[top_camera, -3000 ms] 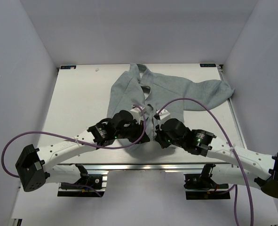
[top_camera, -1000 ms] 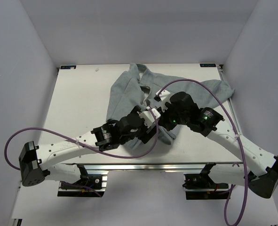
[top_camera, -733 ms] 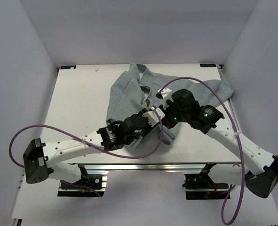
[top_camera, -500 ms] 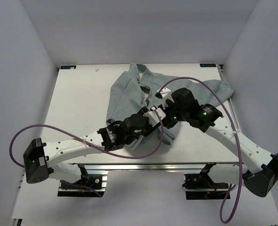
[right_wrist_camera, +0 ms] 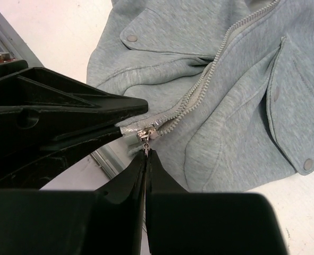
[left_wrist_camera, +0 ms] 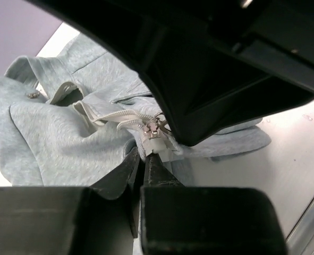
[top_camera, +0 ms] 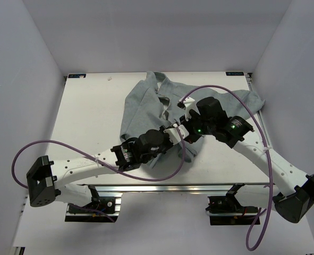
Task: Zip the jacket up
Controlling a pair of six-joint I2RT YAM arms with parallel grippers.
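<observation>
Pale walls close in a white tabletop (top_camera: 87, 117) on three sides, and both arms reach to its middle. The left hand (left_wrist_camera: 145, 156) is nearly closed, its fingers pinching the jacket (top_camera: 141, 101) at the lower end of the zipper (right_wrist_camera: 210, 77), just under the slider. The right hand (right_wrist_camera: 146, 154) is fully closed, and the small zipper pull (right_wrist_camera: 145, 142) is caught between its fingertips. The two hands almost touch each other, a little toward the near edge from the middle of the tabletop.

I judge that the closing is only starting. The slider sits low by the hem, and near the collar (top_camera: 158, 79) the front lies open. How many teeth above the slider are already joined, I cannot tell.

The next move, I think, belongs to the left hand, which should open and close again while the right stays shut. Then the right hand should draw the pull along the line of teeth toward the far edge, while the left hand holds the hem end down and tight. The fleece is soft, so a crooked pull may bunch it and stop the slider.

The jacket lies front side up. Its long axis runs from the near edge toward the far edge, leaning slightly left. The collar points to the far edge and the hem to the arms. One sleeve (top_camera: 242, 101) stretches toward the far right corner.
</observation>
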